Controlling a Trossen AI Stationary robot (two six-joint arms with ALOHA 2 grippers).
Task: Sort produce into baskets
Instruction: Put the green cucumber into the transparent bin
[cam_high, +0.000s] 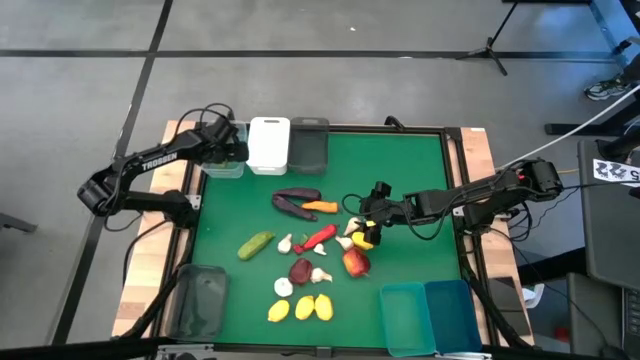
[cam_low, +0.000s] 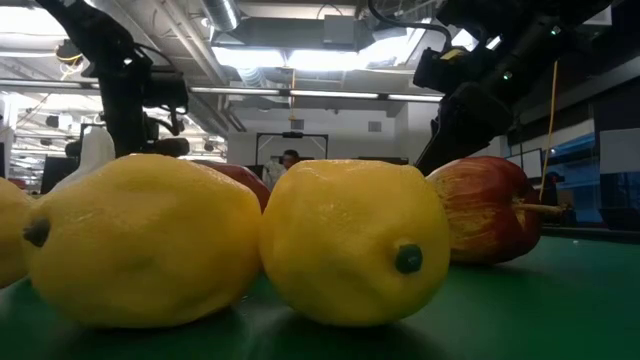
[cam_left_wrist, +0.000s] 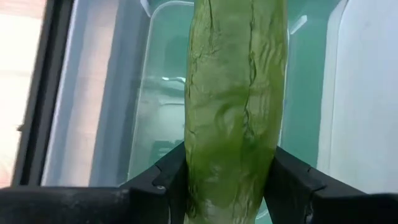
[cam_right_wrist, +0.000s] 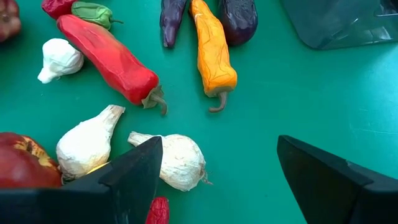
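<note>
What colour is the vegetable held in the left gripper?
Green: a cucumber, clearest in the left wrist view.

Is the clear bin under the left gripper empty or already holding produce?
Apparently empty. In the left wrist view, the clear bin shows a bare floor, though the gripped cucumber hides part of it.

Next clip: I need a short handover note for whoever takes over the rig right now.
Left gripper: shut on a cucumber, held over the clear bin at the table's far left corner; not released yet.
Right gripper: open, empty, hovering over the pile mid-table, a garlic bulb between its fingers.
On the mat: second cucumber, eggplants, orange pepper, chili, three lemons, red fruit.
Teal bins look empty.
Left: nearly everything.
</note>
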